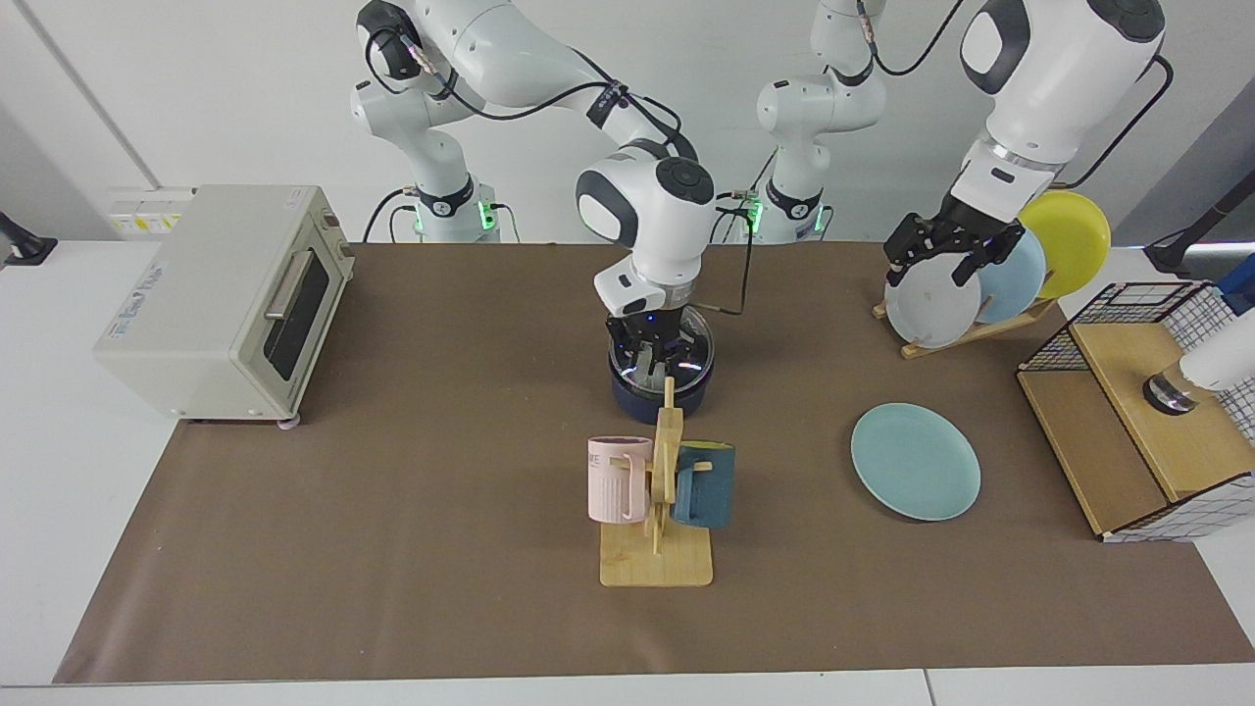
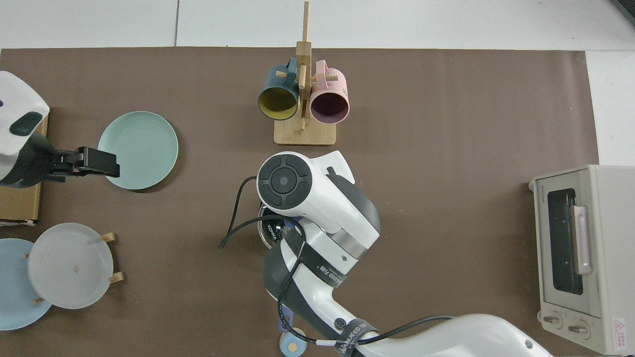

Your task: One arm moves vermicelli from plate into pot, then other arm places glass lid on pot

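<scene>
Hovering over lidded pot [image 1: 659,390] — right gripper [image 1: 651,357]; left gripper [image 1: 945,257] waiting.

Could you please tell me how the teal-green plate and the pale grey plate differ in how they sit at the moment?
The teal-green plate lies flat on the brown mat, alone; the pale grey plate stands tilted in a wooden rack, overlapping a light blue plate. The left gripper hangs high above the table, clear of both plates. Both are round and bare.

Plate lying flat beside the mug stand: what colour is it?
The plate is plain pale teal-green with no pattern, seen best in the top view.
</scene>
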Robot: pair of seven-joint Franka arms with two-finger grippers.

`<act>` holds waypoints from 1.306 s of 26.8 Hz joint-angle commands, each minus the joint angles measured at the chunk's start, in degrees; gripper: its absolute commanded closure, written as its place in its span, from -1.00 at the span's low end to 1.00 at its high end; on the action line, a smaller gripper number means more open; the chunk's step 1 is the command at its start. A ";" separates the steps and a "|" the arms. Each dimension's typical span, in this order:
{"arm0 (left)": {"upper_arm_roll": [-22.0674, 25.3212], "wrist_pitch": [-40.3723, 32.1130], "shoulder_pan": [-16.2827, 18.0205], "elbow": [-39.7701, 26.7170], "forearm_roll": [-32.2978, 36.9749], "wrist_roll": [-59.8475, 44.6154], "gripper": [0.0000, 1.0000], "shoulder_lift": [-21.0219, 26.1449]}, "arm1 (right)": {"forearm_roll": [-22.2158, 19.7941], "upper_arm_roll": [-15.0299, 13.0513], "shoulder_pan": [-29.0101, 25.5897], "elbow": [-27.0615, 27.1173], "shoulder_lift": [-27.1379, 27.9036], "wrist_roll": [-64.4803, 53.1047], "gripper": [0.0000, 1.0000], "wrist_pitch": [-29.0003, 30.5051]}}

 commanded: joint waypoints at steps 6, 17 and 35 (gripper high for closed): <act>0.66 0.30 -0.62 -1.32 -0.29 0.54 -1.00 -1.36 | -0.33 0.64 -1.81 7.49 -0.96 -8.66 -0.99 -9.58; 0.66 0.30 -0.62 -1.32 -0.29 0.54 -1.00 -1.36 | 4.41 -2.25 -5.94 7.40 -7.20 -28.35 -1.00 -13.18; 0.66 0.30 -0.62 -1.32 -0.29 0.54 -1.00 -1.36 | 13.73 -20.80 -7.16 6.70 -18.45 -57.09 -1.00 -19.68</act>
